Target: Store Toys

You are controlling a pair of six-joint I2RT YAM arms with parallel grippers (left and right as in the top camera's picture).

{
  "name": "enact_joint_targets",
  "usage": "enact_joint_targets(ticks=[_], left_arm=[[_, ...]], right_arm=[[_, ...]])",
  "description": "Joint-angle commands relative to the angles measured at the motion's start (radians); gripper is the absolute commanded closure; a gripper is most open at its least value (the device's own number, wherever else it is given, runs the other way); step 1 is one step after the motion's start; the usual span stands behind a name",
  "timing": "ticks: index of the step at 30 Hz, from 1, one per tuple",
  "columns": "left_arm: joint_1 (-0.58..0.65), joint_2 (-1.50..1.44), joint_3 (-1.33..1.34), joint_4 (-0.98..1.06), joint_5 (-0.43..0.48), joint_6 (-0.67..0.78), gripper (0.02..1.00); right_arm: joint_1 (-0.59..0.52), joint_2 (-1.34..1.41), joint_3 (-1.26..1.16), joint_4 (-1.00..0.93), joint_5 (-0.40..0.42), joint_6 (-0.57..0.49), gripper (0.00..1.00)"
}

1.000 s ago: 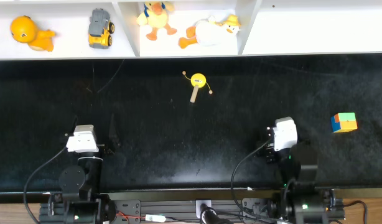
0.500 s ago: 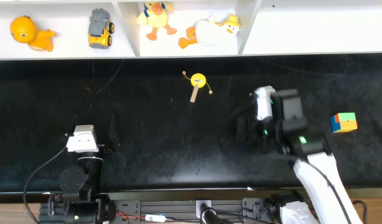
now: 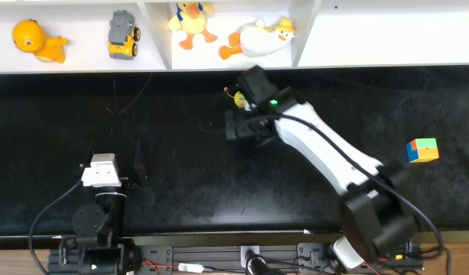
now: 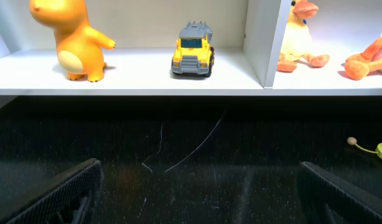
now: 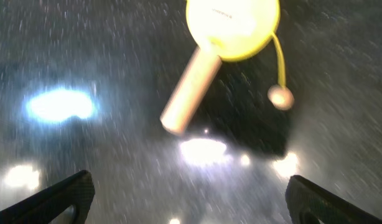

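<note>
A yellow rattle drum (image 5: 231, 25) with a wooden handle and a bead on a string lies on the black mat. My right gripper (image 5: 191, 205) hovers just short of the handle's end, open, with nothing between its fingers. From above, the right arm stretches across the mat to the drum (image 3: 240, 97), which it partly covers, and its gripper (image 3: 242, 128) sits just in front of the toy. My left gripper (image 4: 191, 199) stays low near the front left, open and empty, facing the white shelf (image 4: 178, 81). A coloured cube (image 3: 422, 150) rests at the far right of the mat.
The shelf (image 3: 387, 46) along the back holds an orange figure (image 3: 37, 40), a yellow truck (image 3: 124, 35), a duck plush (image 3: 192, 21) and a second plush (image 3: 257, 38). Its right compartment is bare. Black mat lies open between the arms.
The right arm has swung from its spot at the front right up and to the left, ending over the rattle drum. The left arm has not moved.
</note>
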Motion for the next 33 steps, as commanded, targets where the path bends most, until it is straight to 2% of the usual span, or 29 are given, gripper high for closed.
enact_joint_targets(ticks=[1, 3, 6, 12, 14, 16, 18, 21, 22, 26, 29, 33], left_arm=[[0.005, -0.010, -0.003, -0.002, 0.008, -0.015, 0.020], [0.005, -0.010, -0.003, -0.002, 0.008, -0.015, 0.020], [0.005, -0.010, -0.003, -0.002, 0.008, -0.015, 0.023], [0.005, -0.010, -0.003, -0.002, 0.008, -0.015, 0.020], [0.005, -0.010, -0.003, -0.002, 0.008, -0.015, 0.020], [0.005, -0.010, -0.003, -0.002, 0.008, -0.015, 0.020], [0.005, -0.010, -0.003, -0.002, 0.008, -0.015, 0.020], [0.005, -0.010, -0.003, -0.002, 0.008, -0.015, 0.023], [0.005, -0.010, -0.003, -0.002, 0.008, -0.015, 0.023], [0.005, -0.010, -0.003, -0.002, 0.008, -0.015, 0.020], [0.005, -0.010, -0.003, -0.002, 0.008, -0.015, 0.023], [0.005, -0.010, -0.003, -0.002, 0.008, -0.015, 0.020]], right_arm=[[0.026, 0.097, 0.090, 0.008, 0.047, 0.082, 0.003], [0.040, 0.155, 0.126, 0.008, 0.100, 0.170, 0.003], [0.051, 0.196, 0.156, 0.009, 0.119, 0.231, 0.003], [0.055, 0.232, 0.171, 0.028, 0.121, 0.239, 0.005], [0.055, 0.237, 0.171, 0.036, 0.126, 0.240, 0.038], [0.055, 0.238, 0.171, 0.039, 0.130, 0.249, 0.134], [0.055, 0.239, 0.171, 0.039, 0.130, 0.252, 0.270], [0.055, 0.240, 0.171, 0.037, 0.129, 0.254, 0.546], [0.055, 0.240, 0.171, 0.034, 0.124, 0.254, 0.584], [0.054, 0.240, 0.171, 0.014, 0.100, 0.254, 0.853], [0.049, 0.240, 0.171, 0.000, 0.095, 0.254, 0.934], [0.030, 0.230, 0.171, -0.044, 0.088, 0.254, 0.952]])
